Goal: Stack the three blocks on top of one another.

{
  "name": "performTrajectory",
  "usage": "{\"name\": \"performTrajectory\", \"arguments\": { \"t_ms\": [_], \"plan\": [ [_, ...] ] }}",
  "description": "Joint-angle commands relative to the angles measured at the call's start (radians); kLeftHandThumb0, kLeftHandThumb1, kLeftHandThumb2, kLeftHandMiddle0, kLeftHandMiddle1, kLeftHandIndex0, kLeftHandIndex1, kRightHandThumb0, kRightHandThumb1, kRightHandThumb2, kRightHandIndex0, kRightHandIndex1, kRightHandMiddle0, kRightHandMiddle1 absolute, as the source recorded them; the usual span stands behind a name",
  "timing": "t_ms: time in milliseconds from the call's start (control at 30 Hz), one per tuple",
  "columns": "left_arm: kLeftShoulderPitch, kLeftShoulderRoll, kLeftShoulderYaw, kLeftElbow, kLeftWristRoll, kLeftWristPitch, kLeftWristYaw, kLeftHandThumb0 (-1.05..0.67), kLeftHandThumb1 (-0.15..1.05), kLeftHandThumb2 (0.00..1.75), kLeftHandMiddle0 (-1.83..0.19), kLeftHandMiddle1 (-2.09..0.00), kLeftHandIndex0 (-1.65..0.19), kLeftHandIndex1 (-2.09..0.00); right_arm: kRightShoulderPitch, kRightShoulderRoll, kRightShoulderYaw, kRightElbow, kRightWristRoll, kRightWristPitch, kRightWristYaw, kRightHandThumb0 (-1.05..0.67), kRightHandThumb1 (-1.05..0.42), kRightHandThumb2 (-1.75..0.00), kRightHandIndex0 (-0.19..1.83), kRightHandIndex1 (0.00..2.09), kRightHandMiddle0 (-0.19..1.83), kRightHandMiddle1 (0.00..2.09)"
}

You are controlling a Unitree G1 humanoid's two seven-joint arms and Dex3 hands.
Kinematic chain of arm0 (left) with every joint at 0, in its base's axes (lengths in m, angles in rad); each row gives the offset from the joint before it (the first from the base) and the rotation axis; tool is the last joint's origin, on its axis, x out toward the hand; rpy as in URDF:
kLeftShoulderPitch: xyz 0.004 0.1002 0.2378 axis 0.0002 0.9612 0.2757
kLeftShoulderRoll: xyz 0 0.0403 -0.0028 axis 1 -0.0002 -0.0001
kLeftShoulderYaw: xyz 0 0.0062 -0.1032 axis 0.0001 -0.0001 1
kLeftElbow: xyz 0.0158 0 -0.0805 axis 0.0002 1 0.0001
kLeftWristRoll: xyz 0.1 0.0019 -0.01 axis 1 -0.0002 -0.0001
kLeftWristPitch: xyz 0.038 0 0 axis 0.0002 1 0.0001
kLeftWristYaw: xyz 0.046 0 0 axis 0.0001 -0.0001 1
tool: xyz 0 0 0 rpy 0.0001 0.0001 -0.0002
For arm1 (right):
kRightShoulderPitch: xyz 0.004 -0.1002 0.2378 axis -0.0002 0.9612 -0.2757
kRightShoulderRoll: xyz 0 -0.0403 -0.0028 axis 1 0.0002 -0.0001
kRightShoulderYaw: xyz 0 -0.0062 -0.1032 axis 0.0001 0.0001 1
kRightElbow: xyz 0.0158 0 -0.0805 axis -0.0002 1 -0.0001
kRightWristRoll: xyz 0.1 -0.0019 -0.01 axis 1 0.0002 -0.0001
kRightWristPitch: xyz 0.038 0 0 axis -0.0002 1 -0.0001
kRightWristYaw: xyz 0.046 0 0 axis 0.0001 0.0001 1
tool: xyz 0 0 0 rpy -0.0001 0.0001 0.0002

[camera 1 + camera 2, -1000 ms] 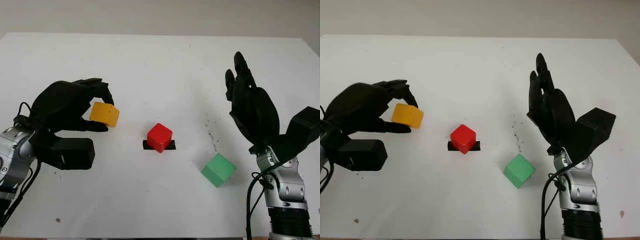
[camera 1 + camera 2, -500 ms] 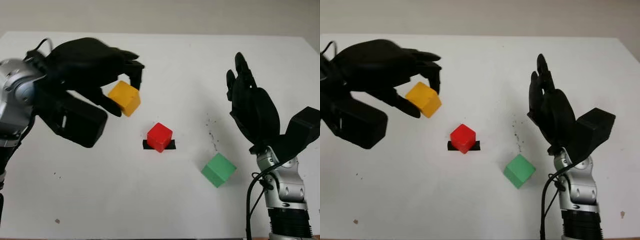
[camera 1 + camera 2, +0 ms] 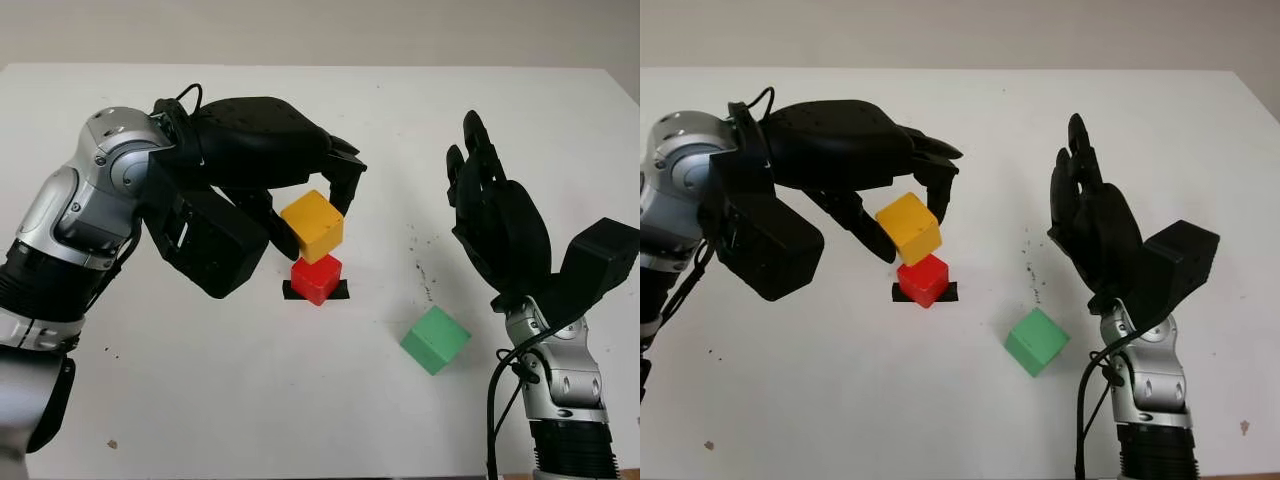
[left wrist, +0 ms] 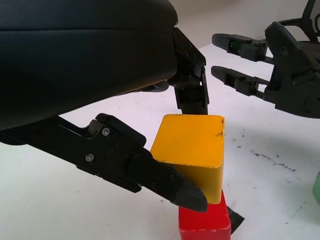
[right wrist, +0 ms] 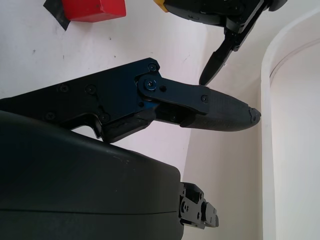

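My left hand (image 3: 300, 215) is shut on the yellow block (image 3: 313, 226), holding it tilted just above the red block (image 3: 317, 279), which sits on a black tape mark (image 3: 340, 291) at the table's middle. In the left wrist view the yellow block (image 4: 192, 152) is pinched between my fingers (image 4: 150, 170), its lower corner close over the red block (image 4: 205, 225); I cannot tell if they touch. The green block (image 3: 435, 339) lies on the table to the right. My right hand (image 3: 495, 225) is open, raised upright beyond the green block.
The white table (image 3: 320, 120) has dark specks (image 3: 420, 265) between the red block and my right hand. The table's far edge runs along the top, and the near edge lies by my arms.
My left hand has carried the yellow block rightward and up from the left side to just over the red block. The right hand has stayed put.
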Motion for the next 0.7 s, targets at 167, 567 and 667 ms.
{"name": "performTrajectory", "arguments": {
  "t_ms": [167, 567, 667],
  "plan": [
    [-0.046, -0.033, -0.027, 0.057, -0.001, 0.003, -0.018, -0.52, 0.96, 0.06, -0.23, -0.05, -0.39, -1.53, 0.014, 0.002, -0.007, -0.025, 0.008, 0.0, -0.002, -0.75, -1.05, -0.59, -0.19, 0.0, -0.19, 0.0],
    [-0.024, -0.022, -0.018, 0.063, 0.027, 0.046, -0.02, -0.51, 0.98, 0.06, -0.23, -0.05, -0.33, -1.6, 0.011, 0.008, -0.002, -0.035, 0.008, 0.009, -0.014, -0.76, -1.05, -0.57, -0.19, 0.0, -0.19, 0.0],
    [-0.015, -0.014, -0.017, 0.051, 0.025, 0.056, -0.027, -0.51, 0.98, 0.06, -0.23, -0.05, -0.33, -1.65, 0.011, 0.012, -0.001, -0.037, 0.008, 0.01, -0.017, -0.77, -1.05, -0.56, -0.19, 0.0, -0.19, 0.0]
  ]
}}
